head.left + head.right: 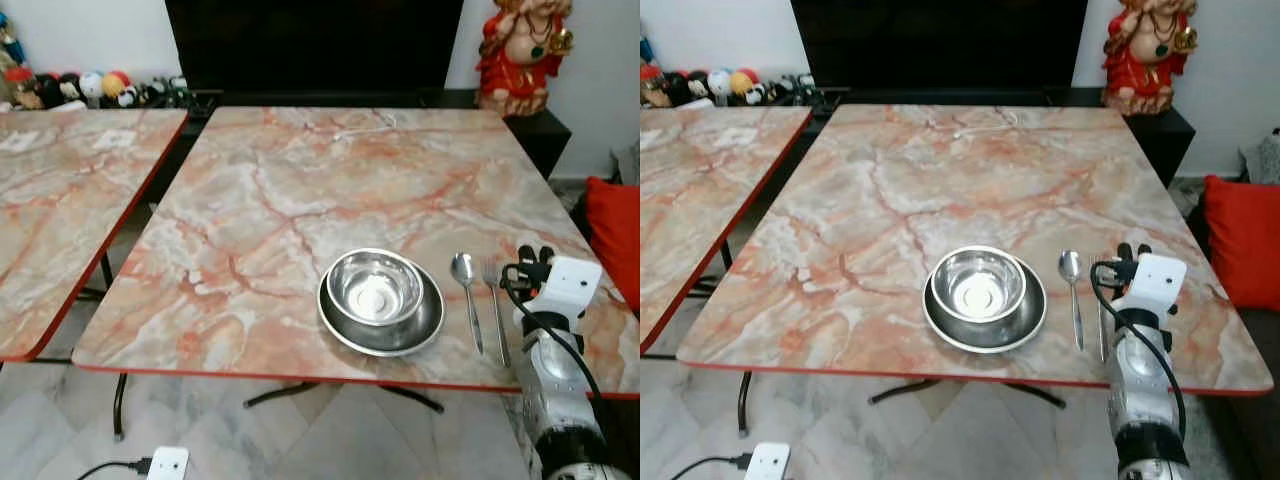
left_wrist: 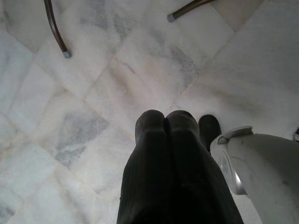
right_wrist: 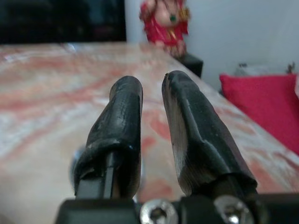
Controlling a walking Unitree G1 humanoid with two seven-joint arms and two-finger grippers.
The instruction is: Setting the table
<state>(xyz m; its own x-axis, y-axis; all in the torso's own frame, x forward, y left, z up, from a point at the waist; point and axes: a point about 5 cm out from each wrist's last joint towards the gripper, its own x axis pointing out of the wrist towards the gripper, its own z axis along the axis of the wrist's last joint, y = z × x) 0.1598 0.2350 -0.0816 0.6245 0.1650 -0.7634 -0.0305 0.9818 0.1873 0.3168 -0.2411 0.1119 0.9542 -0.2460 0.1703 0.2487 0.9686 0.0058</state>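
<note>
Marble-patterned table set with bowl, plate, spoon and fork; right gripper beside the cutlery.

The table (image 1: 300,200) has a pink-veined top with a red edge and stands on a pale marble floor (image 2: 117,84); a second matching table (image 1: 60,190) is to its left, a red figurine (image 1: 520,50) behind it and a red cushion (image 1: 615,235) to the right. A steel bowl (image 1: 375,285) sits in a steel plate (image 1: 380,325) near the front edge, with a spoon (image 1: 466,295) just right of it and a fork (image 1: 494,305) beside the spoon. The right gripper (image 1: 530,258) hovers just right of the fork, its fingers (image 3: 126,126) slightly parted and holding nothing. The left gripper (image 2: 166,126) hangs over the floor, fingers pressed together, empty.
</note>
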